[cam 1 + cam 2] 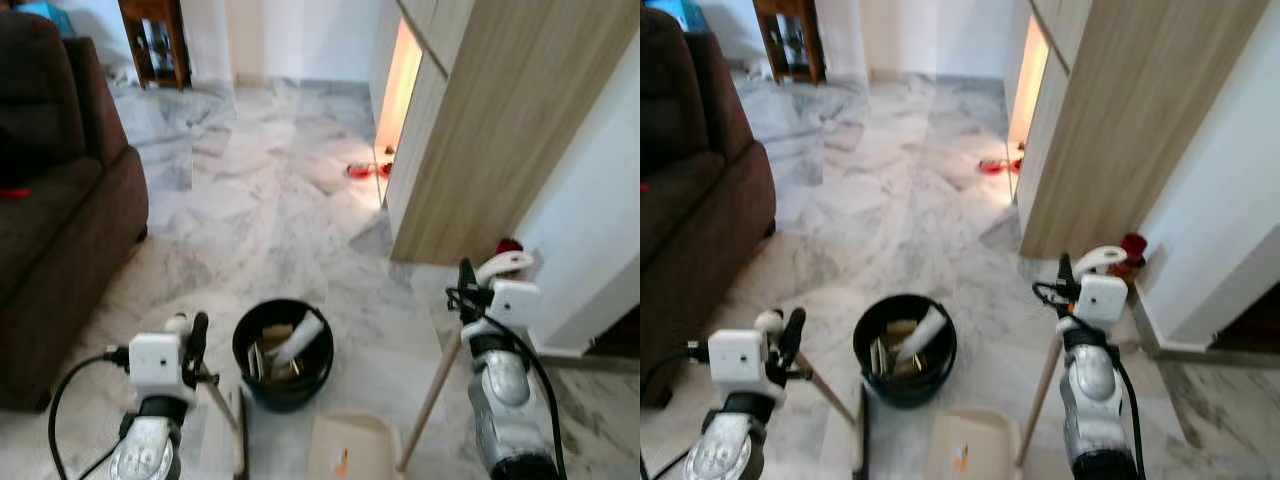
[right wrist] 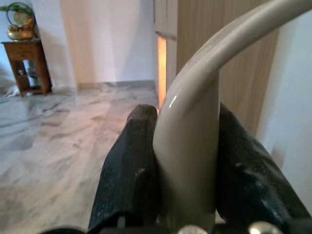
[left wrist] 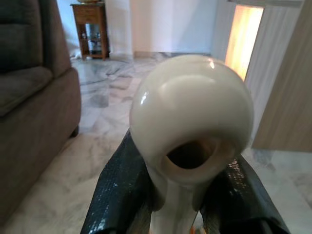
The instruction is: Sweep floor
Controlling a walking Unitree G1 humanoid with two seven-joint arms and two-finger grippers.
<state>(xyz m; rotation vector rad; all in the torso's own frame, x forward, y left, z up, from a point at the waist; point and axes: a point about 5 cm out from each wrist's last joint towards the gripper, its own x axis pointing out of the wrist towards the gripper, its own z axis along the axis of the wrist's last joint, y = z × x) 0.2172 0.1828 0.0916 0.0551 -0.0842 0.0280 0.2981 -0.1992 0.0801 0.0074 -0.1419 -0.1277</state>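
My left gripper [image 1: 193, 338] is shut on the cream, rounded top end of a broom handle [image 1: 218, 395], which slants down toward the floor beside a black bin [image 1: 284, 352]. In the left wrist view the handle's end [image 3: 191, 109] sits between the black fingers [image 3: 117, 195]. My right gripper [image 1: 466, 287] is shut on the curved beige grip [image 1: 503, 263] of a long wooden dustpan pole [image 1: 432, 400]. The beige dustpan [image 1: 352, 446] rests on the marble floor in front of me. In the right wrist view the fingers [image 2: 129, 165] press on both sides of the grip [image 2: 190, 122].
The black bin holds paper and scraps. A brown sofa [image 1: 60, 210] stands on the left, and a wood-panelled cabinet [image 1: 480, 130] and white wall on the right. Small red items [image 1: 362, 170] lie by the lit cabinet gap. A wooden side table [image 1: 155, 40] stands far back.
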